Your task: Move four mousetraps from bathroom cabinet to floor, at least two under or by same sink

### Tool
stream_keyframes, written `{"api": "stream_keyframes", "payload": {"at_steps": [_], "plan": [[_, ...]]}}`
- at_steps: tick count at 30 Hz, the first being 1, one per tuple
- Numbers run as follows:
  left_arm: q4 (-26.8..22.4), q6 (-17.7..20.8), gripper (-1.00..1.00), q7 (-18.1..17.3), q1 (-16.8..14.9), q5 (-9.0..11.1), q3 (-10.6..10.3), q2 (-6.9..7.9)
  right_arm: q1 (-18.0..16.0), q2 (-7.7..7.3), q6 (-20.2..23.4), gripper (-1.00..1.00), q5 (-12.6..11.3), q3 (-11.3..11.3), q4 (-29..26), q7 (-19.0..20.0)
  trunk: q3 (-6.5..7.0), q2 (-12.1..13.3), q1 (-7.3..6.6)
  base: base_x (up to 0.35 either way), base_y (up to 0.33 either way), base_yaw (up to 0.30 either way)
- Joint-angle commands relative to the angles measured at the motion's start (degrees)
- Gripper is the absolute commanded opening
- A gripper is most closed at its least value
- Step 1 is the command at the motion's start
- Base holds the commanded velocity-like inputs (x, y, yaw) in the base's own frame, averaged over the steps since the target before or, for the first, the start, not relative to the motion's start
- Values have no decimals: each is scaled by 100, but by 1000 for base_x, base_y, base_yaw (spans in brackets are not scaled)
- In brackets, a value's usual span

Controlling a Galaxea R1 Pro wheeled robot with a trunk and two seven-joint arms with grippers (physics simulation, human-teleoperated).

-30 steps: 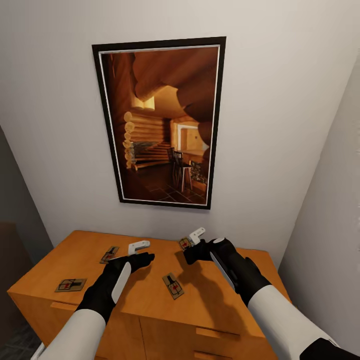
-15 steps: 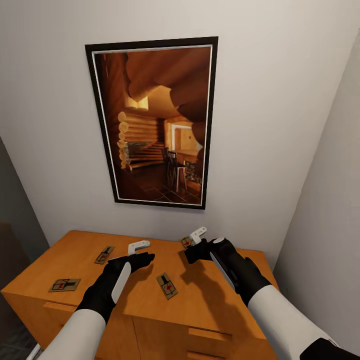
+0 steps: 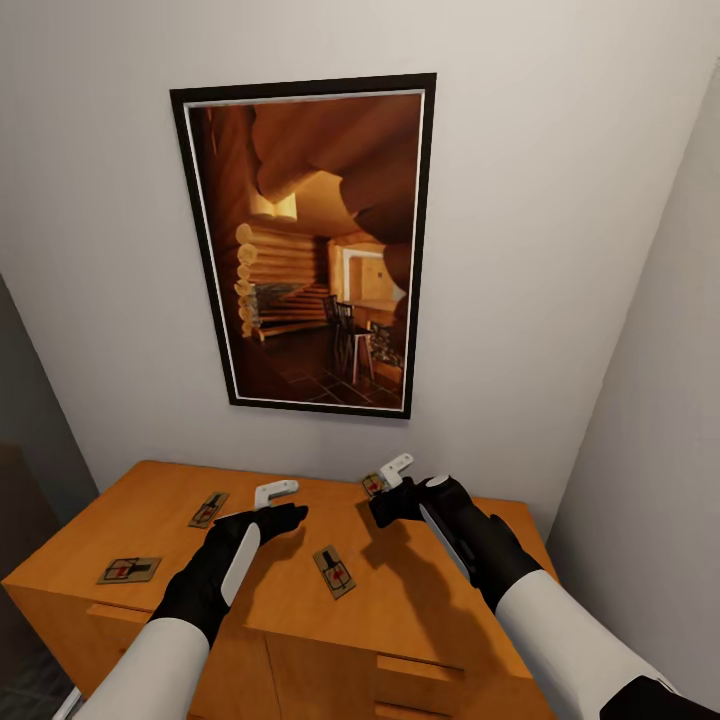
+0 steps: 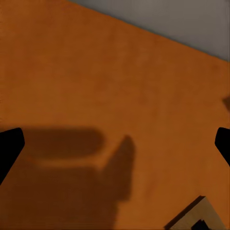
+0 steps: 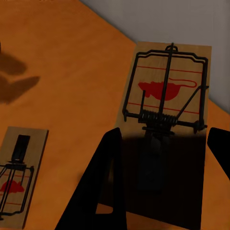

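Several mousetraps lie flat on the honey-orange cabinet [image 3: 140, 510]: one at the left front [image 3: 128, 570], one further back [image 3: 207, 509], one in the middle [image 3: 334, 571] and one near the back wall [image 3: 374, 484]. My right gripper [image 3: 396, 468] hovers over that back mousetrap [image 5: 165, 96], open, its dark fingers [image 5: 108, 182] straddling the board's near end without touching it. A second trap [image 5: 17, 184] lies off to the side. My left gripper [image 3: 275, 492] hangs open over bare cabinet top [image 4: 96, 72], with a trap corner [image 4: 196, 218] at the edge of its view.
A large black-framed picture [image 3: 305, 245] hangs on the pale wall right behind the cabinet. A side wall [image 3: 660, 450] stands close on the right. Drawer fronts [image 3: 330, 680] face me below the top. A dark gap [image 3: 30, 480] lies left of the cabinet.
The whole view shifted a little between one second and half a second ago as the camera moved. Since then both arms and the traps have held still.
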Motion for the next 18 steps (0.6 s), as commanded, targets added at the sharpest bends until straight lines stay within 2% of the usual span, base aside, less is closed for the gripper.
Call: {"api": "stream_keyframes", "payload": {"at_steps": [1, 8, 12, 13, 14, 15, 16, 17, 18], "plan": [[-11, 29, 100, 27, -1, 62, 14, -14, -2, -1, 26, -100, 7, 1, -5, 18, -3, -5, 2, 0, 0, 0], [-10, 47, 100, 42, -1, 70, -8, -97, -2, 4, 25, -100, 10, 1, -6, 10, -3, -5, 2, 0, 0, 0], [-65, 77, 100, 269, -1, 59, -13, -297, -2, 4, 27, -100, 5, -3, -6, 9, -3, -5, 2, 0, 0, 0], [-107, 81, 100, 502, -1, 52, -11, -383, -2, 5, 27, -100, 4, -5, -6, 9, -3, -5, 2, 0, 0, 0], [-123, 82, 100, 658, -1, 49, -11, -383, -2, 6, 26, -100, 3, -5, -6, 9, -3, -5, 2, 0, 0, 0], [-145, 82, 100, 1048, -1, 54, -10, -383, -2, 6, 28, -100, 3, -6, -6, 9, -3, -5, 2, 0, 0, 0], [-153, 77, 100, 1281, -1, 61, -11, -383, -2, 7, 29, -100, 3, -7, -6, 9, -3, -5, 2, 0, 0, 0], [-170, 63, 100, 1776, -1, 80, -18, -383, -2, 5, 31, -100, 2, -7, -6, 9, -3, -5, 2, 0, 0, 0], [-176, 57, 100, 2022, -1, 91, -27, -383, -2, 6, 32, -100, 2, -7, -6, 9, -3, -5, 2, 0, 0, 0]]}}
